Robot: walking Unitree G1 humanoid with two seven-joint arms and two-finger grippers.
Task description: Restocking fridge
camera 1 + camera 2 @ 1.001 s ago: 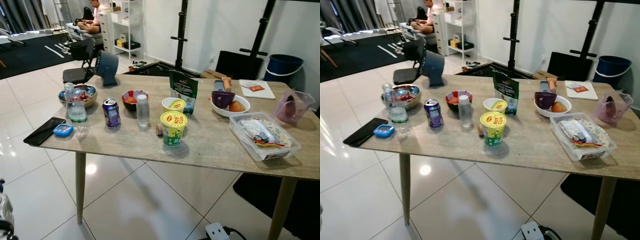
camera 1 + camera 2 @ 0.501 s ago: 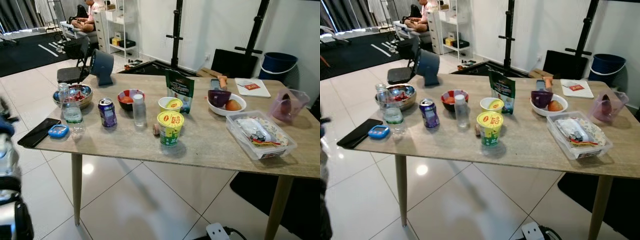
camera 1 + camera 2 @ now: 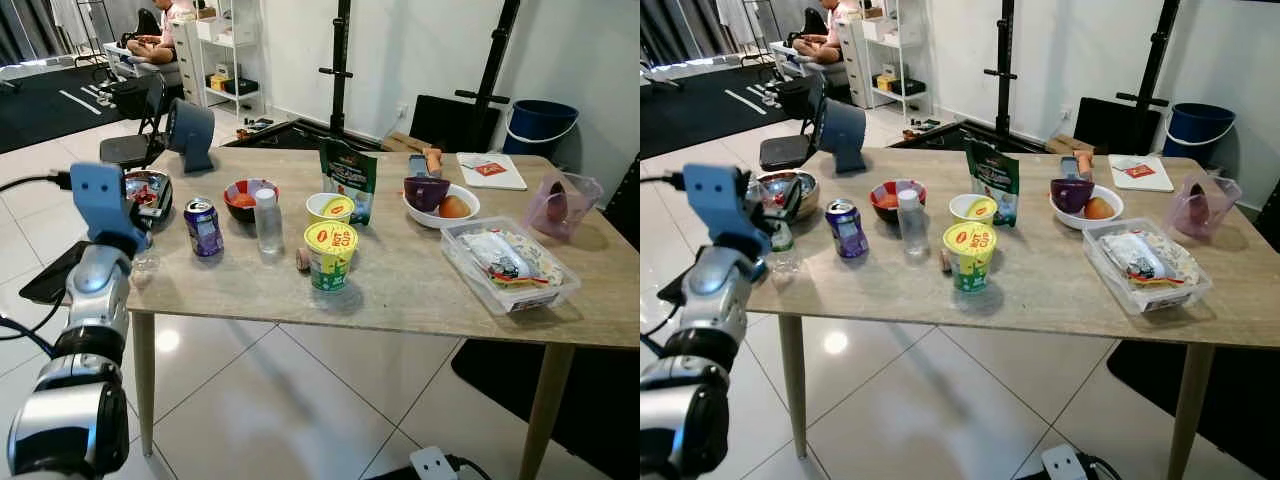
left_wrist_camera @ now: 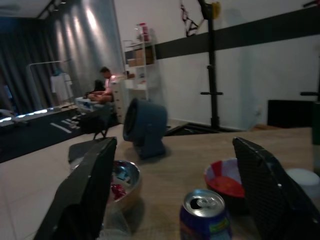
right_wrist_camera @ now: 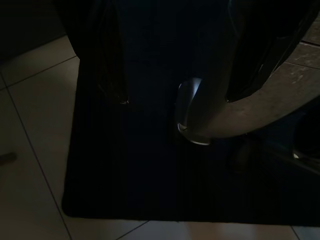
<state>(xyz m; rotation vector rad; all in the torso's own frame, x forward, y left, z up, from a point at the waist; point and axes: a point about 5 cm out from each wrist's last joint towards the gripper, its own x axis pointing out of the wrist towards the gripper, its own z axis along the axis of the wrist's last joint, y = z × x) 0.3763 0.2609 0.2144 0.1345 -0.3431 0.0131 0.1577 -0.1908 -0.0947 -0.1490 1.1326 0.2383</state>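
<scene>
A purple drink can stands near the left end of the wooden table. Beside it are a small clear bottle, two yellow-lidded noodle cups, a green pouch and a red bowl. My left arm is raised at the table's left end. In the left wrist view my left gripper is open, its fingers wide apart, with the can low between them and a short way ahead. My right gripper hangs low over a dark floor mat, fingers apart.
A metal bowl, a water bottle and a black phone lie by my left arm. A grey fan stands behind. To the right are a white bowl, a clear container and a pink jug. A person sits far back.
My left arm has risen from low at the left up to the table's left end. The camera has shifted slightly; the things on the table have not moved.
</scene>
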